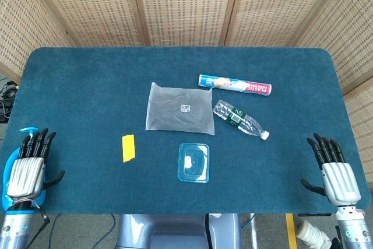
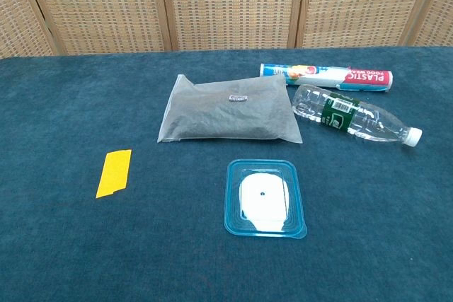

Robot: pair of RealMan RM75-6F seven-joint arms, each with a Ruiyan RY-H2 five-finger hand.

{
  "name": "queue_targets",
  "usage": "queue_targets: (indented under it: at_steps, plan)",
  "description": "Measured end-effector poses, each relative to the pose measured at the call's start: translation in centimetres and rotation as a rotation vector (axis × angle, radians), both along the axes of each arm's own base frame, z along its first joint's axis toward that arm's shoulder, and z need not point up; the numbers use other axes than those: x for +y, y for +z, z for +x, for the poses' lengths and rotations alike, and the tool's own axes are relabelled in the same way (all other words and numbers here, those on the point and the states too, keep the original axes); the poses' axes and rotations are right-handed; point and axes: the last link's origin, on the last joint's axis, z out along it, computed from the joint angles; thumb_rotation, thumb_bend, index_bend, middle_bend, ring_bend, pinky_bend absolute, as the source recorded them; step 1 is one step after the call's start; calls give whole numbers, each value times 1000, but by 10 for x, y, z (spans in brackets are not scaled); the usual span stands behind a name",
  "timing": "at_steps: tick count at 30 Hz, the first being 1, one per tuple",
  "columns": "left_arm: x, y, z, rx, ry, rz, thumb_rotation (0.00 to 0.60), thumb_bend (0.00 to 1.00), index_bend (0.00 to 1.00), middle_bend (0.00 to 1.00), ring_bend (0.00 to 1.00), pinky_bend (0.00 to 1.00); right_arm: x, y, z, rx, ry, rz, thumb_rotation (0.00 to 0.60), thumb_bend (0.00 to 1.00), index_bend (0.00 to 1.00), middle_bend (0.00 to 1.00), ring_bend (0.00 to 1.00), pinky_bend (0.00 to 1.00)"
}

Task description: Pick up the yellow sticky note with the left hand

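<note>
The yellow sticky note [image 1: 128, 147] lies flat on the blue table, left of centre, and shows again in the chest view as a narrow yellow strip [image 2: 115, 172]. My left hand [image 1: 28, 166] hovers at the table's near left corner, well to the left of the note, with its fingers apart and nothing in it. My right hand [image 1: 334, 171] is at the near right corner, fingers likewise spread and holding nothing. Neither hand appears in the chest view.
A grey plastic bag [image 1: 179, 108] lies at mid-table. In front of it sits a clear blue-rimmed lid [image 1: 193, 162]. To the right lie a water bottle [image 1: 240, 119] and a plastic-wrap roll [image 1: 235, 84]. A woven screen stands behind the table [image 1: 87, 80].
</note>
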Motion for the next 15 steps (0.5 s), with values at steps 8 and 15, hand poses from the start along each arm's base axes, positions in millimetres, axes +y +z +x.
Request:
queue_targets:
  at_steps: [8,15]
  plan:
    - [0,-1,0,-10,2,-2,600,222,0,0,0,0,0,-2,0,3,-3,13,600,0,0,0,0,0]
    - [1,-5,0,-15,0,-23,600,222,0,0,0,0,-1,-3,0,4,-11,21,600,0,0,0,0,0]
